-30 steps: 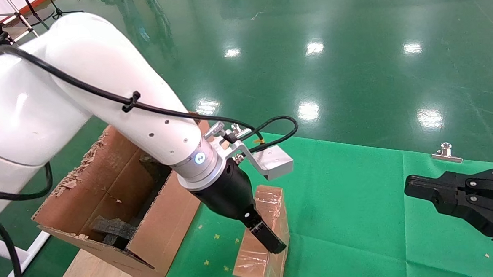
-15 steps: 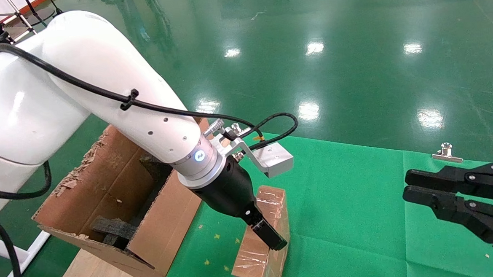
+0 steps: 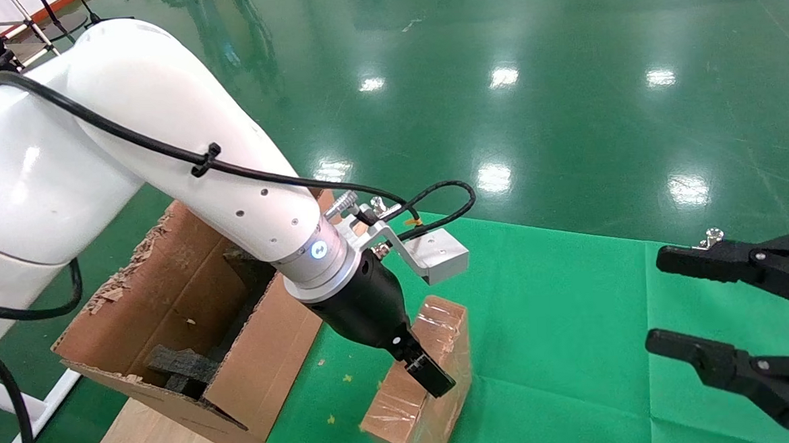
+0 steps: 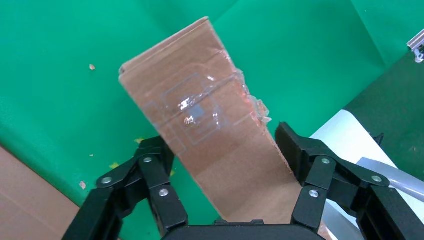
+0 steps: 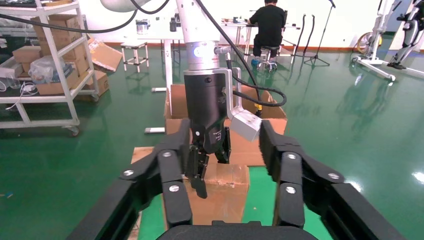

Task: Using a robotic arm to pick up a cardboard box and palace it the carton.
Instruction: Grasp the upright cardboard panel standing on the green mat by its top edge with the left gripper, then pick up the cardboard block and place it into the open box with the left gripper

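Observation:
The white robotic arm (image 3: 160, 126) reaches down over the green cloth. Its left gripper (image 3: 429, 375) is closing around the cardboard box (image 3: 404, 413), a narrow brown block wrapped in shiny tape. The box sits at an angle, flat on the cloth. In the left wrist view the box (image 4: 200, 110) runs between both fingers of the left gripper (image 4: 220, 142). The carton (image 3: 168, 287), with ragged flaps and black foam inside, stands just left of the box. My right gripper (image 3: 658, 299) is open and empty at the right, facing the box (image 5: 220, 195).
A green cloth (image 3: 561, 307) covers the work surface, with a silver clip (image 3: 713, 242) at its far right edge. A wooden board (image 3: 142, 437) lies under the carton. Across the shiny green floor stand shelves (image 5: 45, 60) and a seated person (image 5: 267, 25).
My right gripper has opened partway. The cardboard box has turned a little between the left gripper's fingers, its upper end shifting right and its lower end left.

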Action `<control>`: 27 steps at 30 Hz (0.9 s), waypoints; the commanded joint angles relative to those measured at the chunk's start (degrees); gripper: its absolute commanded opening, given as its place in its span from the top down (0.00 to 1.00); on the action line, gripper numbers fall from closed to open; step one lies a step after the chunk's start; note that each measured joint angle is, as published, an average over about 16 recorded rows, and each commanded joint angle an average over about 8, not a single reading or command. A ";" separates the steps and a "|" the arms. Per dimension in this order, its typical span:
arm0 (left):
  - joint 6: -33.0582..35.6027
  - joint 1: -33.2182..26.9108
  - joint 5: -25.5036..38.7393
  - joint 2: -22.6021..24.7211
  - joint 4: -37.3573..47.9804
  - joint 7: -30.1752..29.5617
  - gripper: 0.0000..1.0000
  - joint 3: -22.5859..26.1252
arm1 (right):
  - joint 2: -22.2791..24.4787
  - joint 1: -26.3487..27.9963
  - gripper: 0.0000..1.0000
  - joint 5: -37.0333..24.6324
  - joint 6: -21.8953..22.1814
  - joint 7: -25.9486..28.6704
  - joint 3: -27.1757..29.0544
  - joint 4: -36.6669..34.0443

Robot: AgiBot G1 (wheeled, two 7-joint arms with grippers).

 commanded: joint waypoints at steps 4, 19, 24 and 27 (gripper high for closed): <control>-0.14 -0.14 0.05 -0.05 0.25 0.29 1.00 0.02 | 0.00 0.00 0.00 0.00 0.00 0.00 0.00 0.00; -2.41 -11.66 -0.04 -11.48 -0.02 8.68 1.00 -4.06 | 0.00 0.00 0.00 0.00 0.00 0.00 -0.01 0.00; -3.23 -16.76 3.43 -18.81 0.70 13.47 1.00 -6.28 | 0.00 0.00 0.00 0.01 0.00 -0.01 -0.01 0.00; -3.71 -17.97 7.02 -22.68 1.92 16.52 1.00 -6.21 | 0.00 0.00 0.00 0.01 0.00 -0.01 -0.01 -0.01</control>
